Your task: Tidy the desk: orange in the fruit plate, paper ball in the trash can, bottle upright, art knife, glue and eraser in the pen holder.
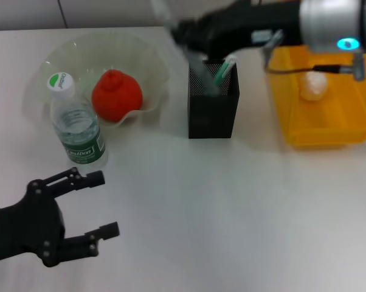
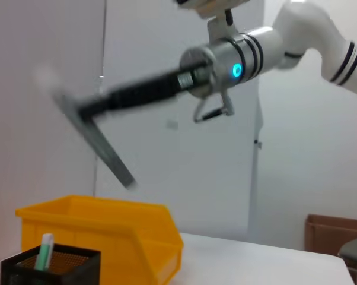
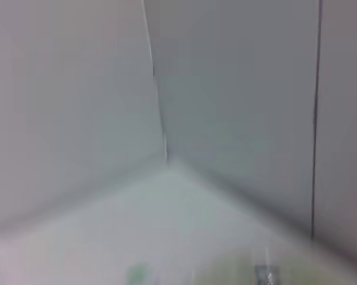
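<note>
Reaching across from the 2 o'clock side, the right gripper (image 1: 182, 30) hangs above the pen holder (image 1: 213, 112), gripping a grey blade-like strip (image 2: 95, 139) that slants down toward the holder's mouth, where a green-and-white stick (image 1: 224, 70) already stands. At 10 o'clock the orange (image 1: 116, 95) sits in the fruit plate (image 1: 151, 61), with the bottle (image 1: 76, 128) upright just in front. At 3 o'clock, the paper ball (image 1: 313, 85) lies in the trash can (image 1: 329, 131). At 8 o'clock, the left gripper (image 1: 100, 204) hovers spread wide, empty.
</note>
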Available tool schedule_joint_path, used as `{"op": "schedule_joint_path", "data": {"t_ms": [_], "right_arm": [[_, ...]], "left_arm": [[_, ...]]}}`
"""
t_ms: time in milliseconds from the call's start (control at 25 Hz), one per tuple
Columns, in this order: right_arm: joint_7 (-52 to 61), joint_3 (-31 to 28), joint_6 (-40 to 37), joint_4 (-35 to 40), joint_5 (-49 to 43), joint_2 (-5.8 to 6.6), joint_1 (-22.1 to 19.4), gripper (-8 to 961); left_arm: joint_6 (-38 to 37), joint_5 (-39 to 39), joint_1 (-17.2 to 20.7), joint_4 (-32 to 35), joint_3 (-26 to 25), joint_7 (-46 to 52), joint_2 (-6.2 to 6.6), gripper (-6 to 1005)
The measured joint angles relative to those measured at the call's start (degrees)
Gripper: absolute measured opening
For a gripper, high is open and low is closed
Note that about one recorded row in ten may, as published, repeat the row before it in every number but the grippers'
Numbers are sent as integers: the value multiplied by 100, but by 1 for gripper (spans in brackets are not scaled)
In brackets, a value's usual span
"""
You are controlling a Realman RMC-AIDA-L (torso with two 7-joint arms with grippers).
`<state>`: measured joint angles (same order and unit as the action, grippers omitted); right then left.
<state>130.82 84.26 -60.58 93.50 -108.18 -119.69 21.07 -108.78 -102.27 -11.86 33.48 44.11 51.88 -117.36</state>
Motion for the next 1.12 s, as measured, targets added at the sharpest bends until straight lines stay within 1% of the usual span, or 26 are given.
{"op": "schedule_joint_path", "data": {"t_ms": [40,80,120,160,200,280,320,360,400,440,480,520,560,600,640,720,760,920,960,1000,1120], "right_arm": [[0,0,0,0,0,0,0,116],[-524,-30,217,-129,504,1,-170,116],[-1851,-54,518,-703,1631,3,-381,116],[-1851,-54,518,-703,1631,3,-381,116],[-2574,-57,552,-1070,2225,3,-427,116],[-3922,-55,532,-1938,3266,12,-411,116],[-5032,-48,445,-2817,4043,17,-301,116],[-5032,-48,445,-2817,4043,17,-301,115],[-5911,-51,286,-3666,4695,21,-131,115],[-5911,-51,286,-3666,4695,21,-131,115],[-6143,-76,194,-4010,4847,26,-29,114],[-6542,-176,-8,-4678,5023,29,222,114],[-6542,-176,-8,-4678,5023,29,222,113],[-6798,-269,-95,-5127,5068,22,411,113],[-6798,-269,-95,-5127,5068,22,411,113],[-7059,-306,-105,-5502,5148,9,531,112],[-7059,-306,-105,-5502,5148,9,531,113],[-7536,-295,-110,-5936,5485,12,646,115],[-7536,-295,-110,-5936,5485,12,646,116],[-7573,-297,-119,-6114,5503,26,744,116],[-7602,-310,-126,-6212,5505,30,786,118]], "left_arm": [[8,-10,-39,-3,39,0,-21,813],[16,-21,-66,-12,66,2,-37,813],[31,-33,-137,-52,126,6,-63,813],[31,-33,-137,-52,126,6,-63,813],[58,-35,-233,-124,190,8,-73,813],[84,-36,-271,-156,207,9,-76,813],[159,-38,-329,-192,216,28,-81,813],[159,-38,-329,-192,216,28,-81,813],[193,-40,-351,-202,215,50,-82,813],[228,-42,-379,-208,219,88,-84,813],[234,-44,-394,-209,219,115,-84,813],[239,-47,-433,-210,224,162,-85,813],[239,-47,-433,-210,224,162,-85,813],[241,-48,-472,-210,229,169,-86,813],[241,-48,-472,-210,229,169,-86,813],[242,-48,-501,-210,271,169,-91,813],[242,-48,-501,-210,271,169,-91,813],[244,-48,-516,-218,294,169,-94,813],[244,-48,-516,-218,294,169,-94,813],[244,-48,-518,-219,294,169,-94,813],[233,-47,-526,-219,312,168,-94,813]]}}
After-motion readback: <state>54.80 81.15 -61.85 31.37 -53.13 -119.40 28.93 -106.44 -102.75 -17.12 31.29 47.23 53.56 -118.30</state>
